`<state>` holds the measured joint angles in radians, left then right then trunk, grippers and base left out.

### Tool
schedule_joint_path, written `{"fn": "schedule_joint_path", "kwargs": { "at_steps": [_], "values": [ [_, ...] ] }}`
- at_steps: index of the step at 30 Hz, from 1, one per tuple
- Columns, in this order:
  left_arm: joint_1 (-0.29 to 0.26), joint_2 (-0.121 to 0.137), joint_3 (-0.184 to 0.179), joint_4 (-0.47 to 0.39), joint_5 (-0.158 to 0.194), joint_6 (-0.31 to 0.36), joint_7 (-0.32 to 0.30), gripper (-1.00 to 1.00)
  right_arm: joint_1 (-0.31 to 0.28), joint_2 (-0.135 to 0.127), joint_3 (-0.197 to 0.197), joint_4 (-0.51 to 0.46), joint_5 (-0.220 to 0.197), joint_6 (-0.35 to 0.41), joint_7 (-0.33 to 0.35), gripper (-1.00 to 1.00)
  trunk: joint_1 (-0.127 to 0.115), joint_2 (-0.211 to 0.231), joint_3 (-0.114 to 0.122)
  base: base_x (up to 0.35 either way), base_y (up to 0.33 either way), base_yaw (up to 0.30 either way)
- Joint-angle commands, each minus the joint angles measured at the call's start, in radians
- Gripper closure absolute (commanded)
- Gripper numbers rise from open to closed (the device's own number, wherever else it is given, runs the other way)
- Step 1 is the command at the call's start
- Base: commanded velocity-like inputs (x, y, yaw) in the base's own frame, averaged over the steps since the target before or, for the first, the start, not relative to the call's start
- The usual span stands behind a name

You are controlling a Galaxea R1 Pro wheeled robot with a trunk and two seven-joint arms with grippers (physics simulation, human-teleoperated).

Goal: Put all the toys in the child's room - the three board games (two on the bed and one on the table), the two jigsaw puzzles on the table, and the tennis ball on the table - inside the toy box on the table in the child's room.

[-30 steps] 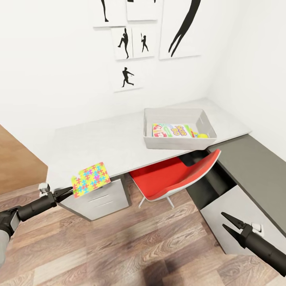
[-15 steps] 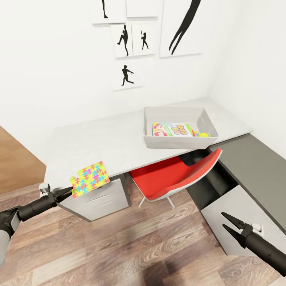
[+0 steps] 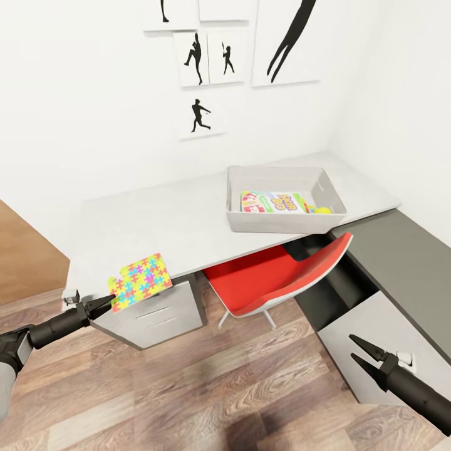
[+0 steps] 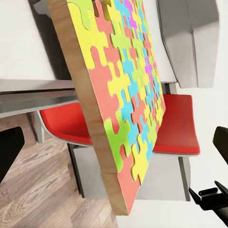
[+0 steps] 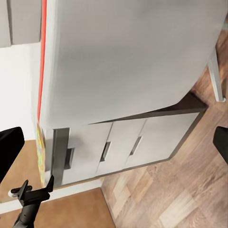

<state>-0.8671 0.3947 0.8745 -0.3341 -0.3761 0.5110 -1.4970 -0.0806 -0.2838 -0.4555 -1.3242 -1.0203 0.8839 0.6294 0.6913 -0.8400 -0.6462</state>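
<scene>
- Over the last second the whole head view has slid a little: the wall prints sit higher and the table (image 3: pixel 181 219) looks a touch nearer, so the camera has moved, not the furniture.
- Against that shift, the left gripper (image 3: pixel 108 302) has stayed open and empty, its fingers just by the lower corner of the jigsaw puzzle (image 3: pixel 141 281) at about 8 o'clock in the head view, over the table's near left corner above the drawer unit (image 3: pixel 156 315).
- I read that as the grasp still to come, with the puzzle not yet taken across to the toy box (image 3: pixel 285 222), which stands well apart at about 2 o'clock from the puzzle.
- Inside the box lie the board games (image 3: pixel 274 202), the purple "SKIP BO" lettering legible, with the tennis ball (image 3: pixel 322 210) tucked at the right end. Much of the job looks done.
- The right gripper (image 3: pixel 357 350) hangs at 5 o'clock over the floor with its jaws spread and nothing between them.
- In the left wrist view the puzzle is a stiff slab with a pale wood-coloured edge and a glossy face of interlocking yellow, pink, green and blue pieces; it should ride flat without bending.
- The box is smooth light grey with sloping walls and a rolled rim; the red chair (image 3: pixel 275 279) is a hard curved shell tucked under the table.
</scene>
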Motion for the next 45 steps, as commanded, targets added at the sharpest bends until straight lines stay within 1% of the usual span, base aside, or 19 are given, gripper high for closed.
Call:
{"fn": "schedule_joint_path", "kwargs": {
  "at_steps": [1, 2, 15, 24, 39, 40, 45],
  "values": [
    [-0.001, 0.000, 0.008, 0.000, -0.011, 0.011, -0.006, -1.00, -0.001, 0.000, -0.001, 0.000, 0.000, 0.006, 0.003, -1.00, 0.004, -0.008, -0.004, 0.000, 0.000, 0.000],
    [-0.001, 0.000, 0.008, 0.000, -0.011, 0.011, -0.006, -1.00, -0.001, 0.000, -0.001, 0.000, 0.000, 0.006, 0.003, -1.00, 0.008, -0.015, -0.007, 0.000, 0.000, 0.000],
    [-0.001, 0.000, 0.007, 0.000, -0.011, 0.011, -0.006, -1.00, -0.001, 0.000, -0.001, 0.000, 0.000, 0.006, 0.003, -1.00, 0.008, -0.015, -0.007, 0.000, -0.002, 0.000],
    [-0.001, 0.000, 0.007, 0.000, -0.011, 0.011, -0.006, -1.00, -0.001, 0.000, -0.001, 0.000, 0.000, 0.006, 0.003, -1.00, 0.008, -0.015, -0.007, 0.000, -0.130, 0.000],
    [-0.001, 0.000, 0.008, 0.000, -0.011, 0.011, -0.006, -1.00, -0.001, 0.000, -0.002, 0.000, 0.000, 0.006, 0.003, -1.00, 0.008, -0.015, -0.007, 0.000, -0.017, 0.000],
    [-0.001, 0.000, 0.008, 0.000, -0.011, 0.010, -0.006, 1.00, -0.001, 0.000, -0.002, 0.000, 0.000, 0.006, 0.003, -1.00, 0.008, -0.015, -0.007, 0.000, -0.002, 0.000],
    [-0.001, 0.001, 0.008, 0.000, -0.011, 0.010, -0.007, 1.00, -0.001, 0.000, -0.002, 0.000, 0.000, 0.006, 0.003, -1.00, 0.008, -0.015, -0.007, 0.000, 0.000, 0.000]
  ]
}}
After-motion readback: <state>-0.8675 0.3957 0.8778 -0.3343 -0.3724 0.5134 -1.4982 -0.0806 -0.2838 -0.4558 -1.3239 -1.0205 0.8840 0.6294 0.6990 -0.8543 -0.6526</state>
